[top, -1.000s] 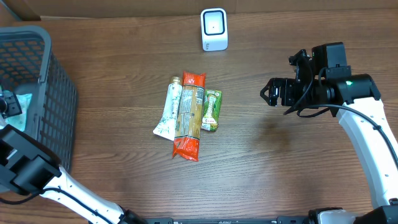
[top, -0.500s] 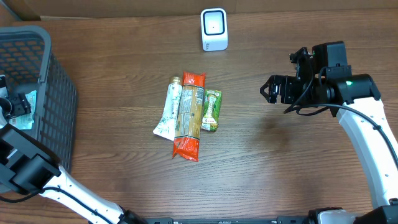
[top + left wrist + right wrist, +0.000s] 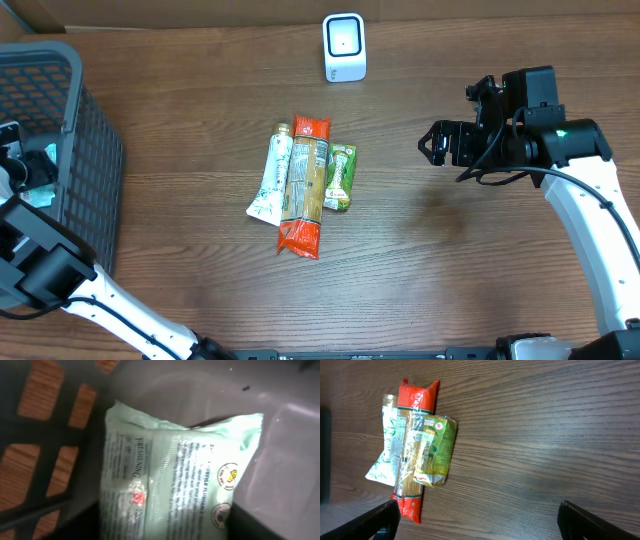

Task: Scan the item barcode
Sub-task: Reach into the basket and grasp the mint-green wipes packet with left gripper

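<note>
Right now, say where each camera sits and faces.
Overhead: above the table, looking down on basket, scanner, pasta packet, left arm, right arm.
Left wrist: in the basket, facing green wipes pack; blurred fingertips at the bottom, either side of it.
Right wrist: over the table, facing the pasta packet; fingertips at bottom corners.
Shared: overhead and right wrist, pasta packet.

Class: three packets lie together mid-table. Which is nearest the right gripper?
The small green packet: it is the shortest, on the side of the red pasta packet facing the right gripper; the white pouch lies farthest.
</note>
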`<state>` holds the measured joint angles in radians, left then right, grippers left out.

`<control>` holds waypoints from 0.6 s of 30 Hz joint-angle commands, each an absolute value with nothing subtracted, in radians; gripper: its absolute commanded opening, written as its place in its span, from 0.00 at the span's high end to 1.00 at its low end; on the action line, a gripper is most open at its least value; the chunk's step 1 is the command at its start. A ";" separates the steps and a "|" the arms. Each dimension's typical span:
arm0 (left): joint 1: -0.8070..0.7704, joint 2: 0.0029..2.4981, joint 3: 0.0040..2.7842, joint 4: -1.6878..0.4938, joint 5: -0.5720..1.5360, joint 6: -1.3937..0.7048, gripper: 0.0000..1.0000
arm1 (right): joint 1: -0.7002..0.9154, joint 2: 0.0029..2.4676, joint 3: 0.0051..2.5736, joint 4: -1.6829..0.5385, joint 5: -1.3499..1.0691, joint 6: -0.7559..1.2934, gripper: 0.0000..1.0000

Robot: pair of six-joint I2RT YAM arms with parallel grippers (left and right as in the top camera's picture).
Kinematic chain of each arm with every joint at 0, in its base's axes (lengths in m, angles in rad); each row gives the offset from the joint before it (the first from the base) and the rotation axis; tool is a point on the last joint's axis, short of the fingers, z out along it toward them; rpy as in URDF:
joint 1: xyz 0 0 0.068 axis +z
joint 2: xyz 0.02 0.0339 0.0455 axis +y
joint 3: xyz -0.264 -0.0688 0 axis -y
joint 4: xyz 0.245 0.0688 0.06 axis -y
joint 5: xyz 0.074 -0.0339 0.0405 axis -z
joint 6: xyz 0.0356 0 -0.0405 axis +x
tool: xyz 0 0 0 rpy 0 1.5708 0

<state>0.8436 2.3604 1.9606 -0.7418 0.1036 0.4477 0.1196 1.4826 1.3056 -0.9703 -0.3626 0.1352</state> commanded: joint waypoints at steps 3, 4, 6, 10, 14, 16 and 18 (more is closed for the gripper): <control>0.819 2.429 1.949 -0.756 0.105 0.422 0.76 | 0.125 1.483 1.329 -0.967 -0.369 0.156 0.00; 0.818 2.427 1.950 -0.754 0.105 0.420 0.86 | 0.125 1.483 1.329 -0.967 -0.369 0.157 0.00; 0.817 2.425 1.950 -0.755 0.105 0.411 0.96 | 0.125 1.483 1.329 -0.967 -0.369 0.157 0.00; 0.817 2.407 1.968 -0.770 0.105 0.333 0.96 | 0.125 1.483 1.329 -0.967 -0.369 0.157 0.00; 0.809 2.342 2.009 -0.796 0.107 0.261 0.96 | 0.125 1.483 1.329 -0.966 -0.369 0.156 0.00; 0.801 2.301 2.033 -0.806 0.118 0.220 0.96 | 0.125 1.483 1.329 -0.964 -0.368 0.156 0.00; 0.789 2.233 2.058 -0.812 0.178 0.177 0.96 | 0.125 1.483 1.329 -0.957 -0.369 0.156 0.00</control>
<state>0.8143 2.3478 2.0014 -0.8085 0.1078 0.2775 0.1196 1.4826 1.3056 -0.9668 -0.3622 0.1539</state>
